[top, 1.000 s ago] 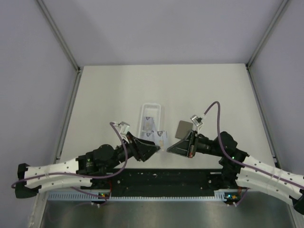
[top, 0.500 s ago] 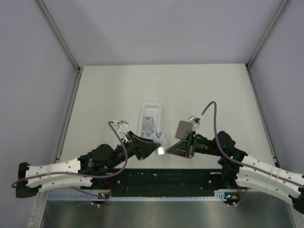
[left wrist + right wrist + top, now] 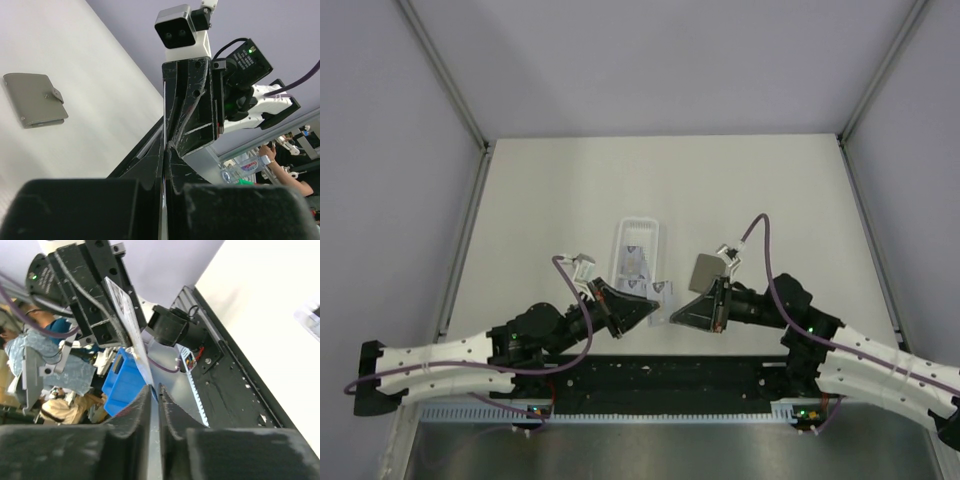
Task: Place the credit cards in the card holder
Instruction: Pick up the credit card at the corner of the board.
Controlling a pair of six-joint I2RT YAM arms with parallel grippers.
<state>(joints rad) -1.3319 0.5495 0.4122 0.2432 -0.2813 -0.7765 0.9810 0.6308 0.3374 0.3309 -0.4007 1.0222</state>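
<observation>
Now | your left gripper (image 3: 164, 150) clamps the credit card (image 3: 127, 320), right gripper (image 3: 155, 390) pinches its opposite end | likely a handover to re-aim it | card holder (image 3: 35, 100) closed beyond them.

Arms angled inward, left tool (image 3: 654, 313) and right tool (image 3: 673, 318) clamped, tips close

Grey card holder (image 3: 35, 100), silvery credit card (image 3: 126, 317), white tray (image 3: 638, 221)
</observation>
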